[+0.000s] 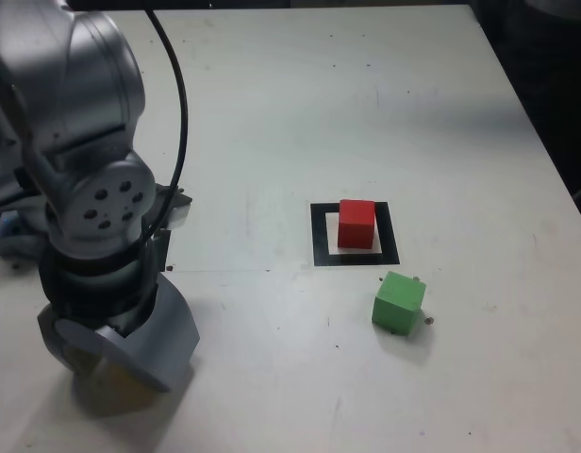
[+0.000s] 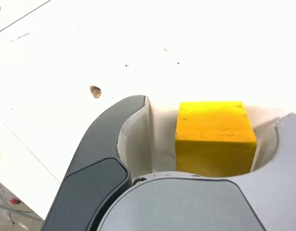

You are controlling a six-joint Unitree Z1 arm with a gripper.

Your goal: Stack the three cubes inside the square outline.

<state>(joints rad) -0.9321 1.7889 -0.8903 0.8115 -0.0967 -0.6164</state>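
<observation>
Right now, I see my gripper (image 2: 218, 108) open around the yellow cube (image 2: 214, 137), with a clear gap between the block and one finger. The other finger sits close beside the cube, and I can't tell whether they touch, so I don't call it a grip. In the exterior view, I have the gripper low over the near left part of the table (image 1: 262, 377), tilted, its wide fingers covering most of that block; only a dull yellow patch shows in the shade beneath. In the wrist view, the housing hides the cube's lower part, and the farther reach of one finger is cut off by the frame.

The red cube (image 1: 356, 225) stands inside the square outline (image 1: 322, 247), toward the right of its white centre in the exterior view, hiding a little of the far border. The green cube (image 1: 399, 303) rests nearer and to the right, apart from the outline and turned at an angle.
</observation>
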